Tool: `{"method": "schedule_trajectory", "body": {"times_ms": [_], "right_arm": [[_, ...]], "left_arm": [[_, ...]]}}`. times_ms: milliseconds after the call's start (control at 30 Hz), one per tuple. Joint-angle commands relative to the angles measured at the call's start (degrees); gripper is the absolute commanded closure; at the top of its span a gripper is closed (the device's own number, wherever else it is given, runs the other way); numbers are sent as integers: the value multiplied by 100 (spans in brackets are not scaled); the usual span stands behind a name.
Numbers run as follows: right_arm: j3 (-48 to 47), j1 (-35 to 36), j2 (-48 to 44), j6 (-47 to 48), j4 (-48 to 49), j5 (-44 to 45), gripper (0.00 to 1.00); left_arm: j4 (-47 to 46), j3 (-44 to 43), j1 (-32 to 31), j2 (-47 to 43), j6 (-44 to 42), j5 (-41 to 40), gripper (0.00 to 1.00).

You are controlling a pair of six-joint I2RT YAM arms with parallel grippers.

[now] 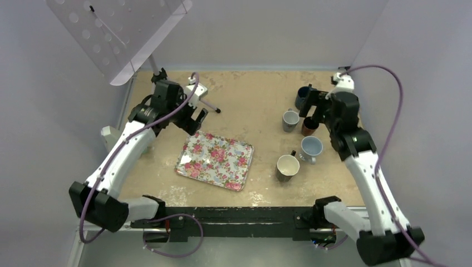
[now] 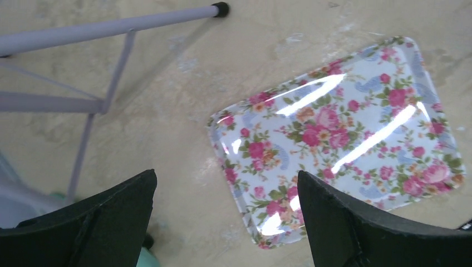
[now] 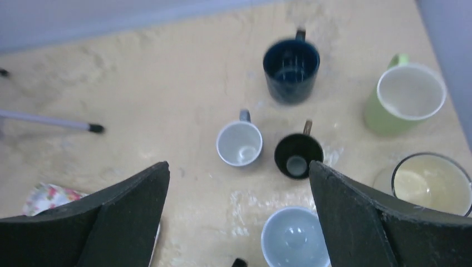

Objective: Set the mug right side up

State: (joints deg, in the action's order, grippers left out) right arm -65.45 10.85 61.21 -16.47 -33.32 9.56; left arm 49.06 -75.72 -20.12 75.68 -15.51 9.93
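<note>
Several mugs stand at the right of the table, all with their mouths up. In the right wrist view these are a dark blue mug (image 3: 291, 69), a green mug (image 3: 405, 97), a grey mug (image 3: 239, 143), a small black mug (image 3: 298, 154) and a light blue mug (image 3: 294, 236). My right gripper (image 3: 238, 164) hangs open above them, holding nothing, nearest the dark mug (image 1: 309, 127) and touching none. A black mug with a cream inside (image 1: 287, 167) stands closest to the arms. My left gripper (image 2: 225, 173) is open over the table beside the tray.
A floral tray (image 1: 214, 158) lies in the middle and is seen close up (image 2: 334, 133) in the left wrist view. A clear glass (image 3: 431, 183) stands at the far right by the wall. A lilac perforated stand (image 1: 119, 33) with thin legs (image 2: 111, 28) occupies the back left.
</note>
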Motion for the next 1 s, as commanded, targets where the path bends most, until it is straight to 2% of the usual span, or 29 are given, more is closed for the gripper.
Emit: {"method": "schedule_trajectory", "body": {"times_ms": [0,100,200,333,400,467,533,600,633,667,833,967], "right_arm": [[1530,-8,-1566,442,3226,249,1],[2691,-5,-2397,480,4617,490,1],[3555,-13,-2949,505,5265,757,1],[4261,-8,-3511,699,5386,1070,1],[4486,-13,-3776,765,5351,1346,1],[4695,-12,-4022,788,5439,1619,1],[4922,-11,-4230,873,5599,1740,1],[5023,-13,-4354,923,5618,1751,1],[4764,-11,-4384,911,5584,1756,1],[4973,-8,-4397,898,5525,1758,1],[4928,-11,-4340,854,5320,1785,1],[4923,-7,-4298,850,5314,1768,1]], "left_arm": [[-1980,1050,105,-1626,-40,-1226,0],[-3398,2156,114,-2677,100,-1185,0],[-4203,3054,113,-3415,641,-1372,0],[-4704,4269,164,-4141,1407,-2459,0],[-4811,4953,370,-4532,1394,-2485,0],[-5091,5629,407,-4791,1437,-2877,0],[-5413,5977,472,-4870,1497,-3042,0],[-5841,6208,491,-4927,1498,-2876,0],[-5882,6277,489,-4976,1504,-2740,1],[-5852,6344,491,-5016,1499,-2671,3],[-5471,6558,491,-5159,1498,-2907,7],[-5777,6757,489,-5179,1498,-3016,10]]}}
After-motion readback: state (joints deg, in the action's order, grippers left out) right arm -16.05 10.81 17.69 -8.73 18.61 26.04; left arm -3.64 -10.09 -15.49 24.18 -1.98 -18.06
